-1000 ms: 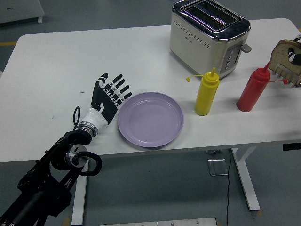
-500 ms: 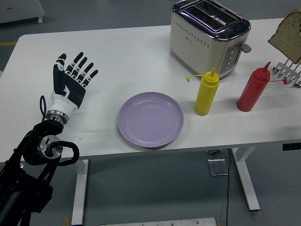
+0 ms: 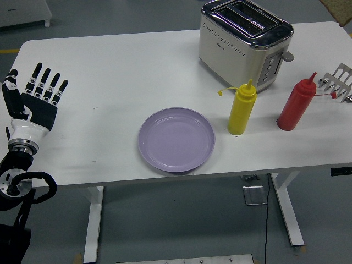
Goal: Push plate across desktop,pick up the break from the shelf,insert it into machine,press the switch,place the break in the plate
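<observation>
White table (image 3: 137,66) flat, matte, far corners rounded | chrome toaster (image 3: 245,41) back right, logo too small to read | round lilac plate (image 3: 176,139) front centre, bare | yellow bottle (image 3: 242,109), red bottle (image 3: 296,103) | wire rack (image 3: 338,81) cropped at right edge | bread sliver (image 3: 344,8) top-right corner, mostly out of shot | left hand (image 3: 34,103) far left, fingers splayed, holding nothing

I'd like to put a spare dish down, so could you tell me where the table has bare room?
The widest bare patch lies between the left hand, open at the table's left edge, and the purple plate, running back beside the toaster. On the right it is crowded: yellow bottle, red bottle and metal rack stand close together.
</observation>
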